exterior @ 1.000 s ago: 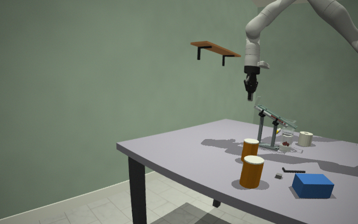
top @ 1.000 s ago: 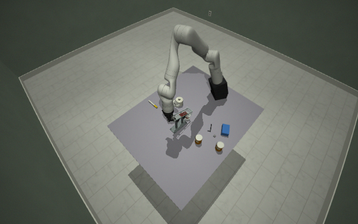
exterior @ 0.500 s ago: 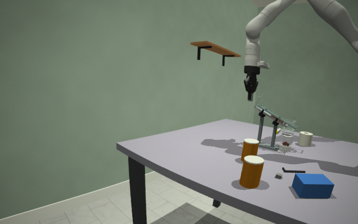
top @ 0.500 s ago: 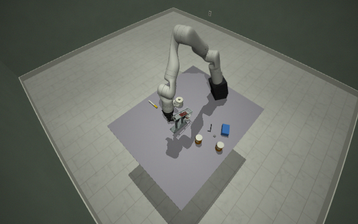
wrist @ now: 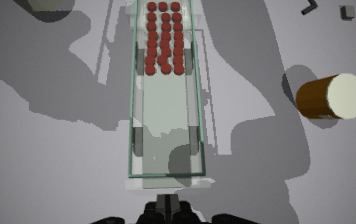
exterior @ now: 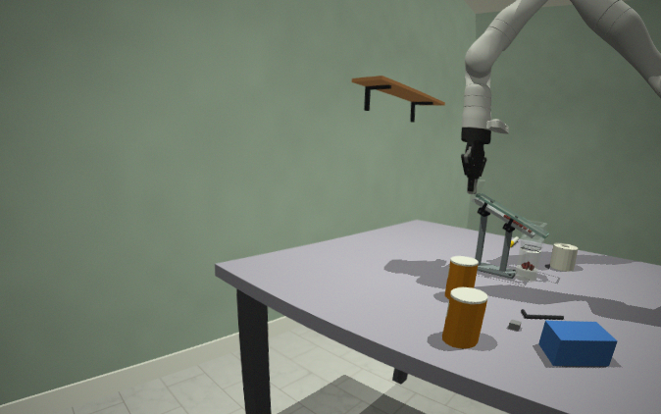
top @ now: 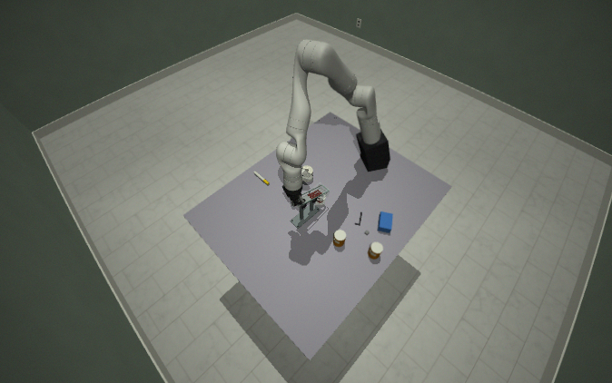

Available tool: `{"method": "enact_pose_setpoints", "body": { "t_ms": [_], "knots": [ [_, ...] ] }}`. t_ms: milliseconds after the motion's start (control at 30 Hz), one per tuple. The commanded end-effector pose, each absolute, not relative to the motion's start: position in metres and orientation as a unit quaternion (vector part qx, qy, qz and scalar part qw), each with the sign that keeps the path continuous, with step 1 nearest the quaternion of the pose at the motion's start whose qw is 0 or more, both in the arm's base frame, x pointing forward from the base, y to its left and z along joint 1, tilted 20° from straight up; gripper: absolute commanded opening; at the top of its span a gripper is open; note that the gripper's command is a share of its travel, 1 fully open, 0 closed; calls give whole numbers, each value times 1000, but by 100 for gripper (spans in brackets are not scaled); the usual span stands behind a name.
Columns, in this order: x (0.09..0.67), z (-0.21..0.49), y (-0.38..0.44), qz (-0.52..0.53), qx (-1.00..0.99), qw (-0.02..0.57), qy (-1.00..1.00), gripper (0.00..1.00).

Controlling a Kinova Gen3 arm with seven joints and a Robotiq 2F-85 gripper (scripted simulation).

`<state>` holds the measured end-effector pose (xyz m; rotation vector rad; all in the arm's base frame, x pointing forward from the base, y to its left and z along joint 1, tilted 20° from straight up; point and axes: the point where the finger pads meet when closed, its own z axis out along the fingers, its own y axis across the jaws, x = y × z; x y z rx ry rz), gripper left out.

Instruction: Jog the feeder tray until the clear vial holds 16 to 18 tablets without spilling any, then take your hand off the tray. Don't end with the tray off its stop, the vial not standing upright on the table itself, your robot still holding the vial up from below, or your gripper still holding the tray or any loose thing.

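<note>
The feeder tray [exterior: 507, 218] is a clear sloped chute on a grey two-legged stand. In the wrist view the tray [wrist: 166, 90] runs away from me, with several red tablets [wrist: 164, 40] bunched at its far, lower end. The clear vial [exterior: 530, 255] stands on the table under the low end, with a few red tablets [exterior: 528, 266] in its bottom. My gripper [exterior: 472, 188] is shut and empty, pointing down just above the tray's raised end; I cannot tell if it touches. It also shows in the wrist view [wrist: 167, 207] and in the top view [top: 292, 196].
Two orange bottles with white caps [exterior: 462, 276] [exterior: 465, 316] stand in front of the stand. A blue box [exterior: 577, 343], a black hex key [exterior: 541, 315] and a small grey cube [exterior: 514, 325] lie to the right. A white roll [exterior: 564, 256] stands behind the vial. A yellow pen [top: 261, 178] lies off to the side.
</note>
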<state>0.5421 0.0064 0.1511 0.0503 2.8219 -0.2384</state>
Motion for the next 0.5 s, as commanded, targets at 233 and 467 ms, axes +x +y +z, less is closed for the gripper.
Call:
{"method": "enact_pose_setpoints", "body": {
  "t_ms": [233,467],
  "knots": [
    [535,148,6,-88,17,147,985,0],
    [561,168,7,-88,18,147,985,0]
  ]
}}
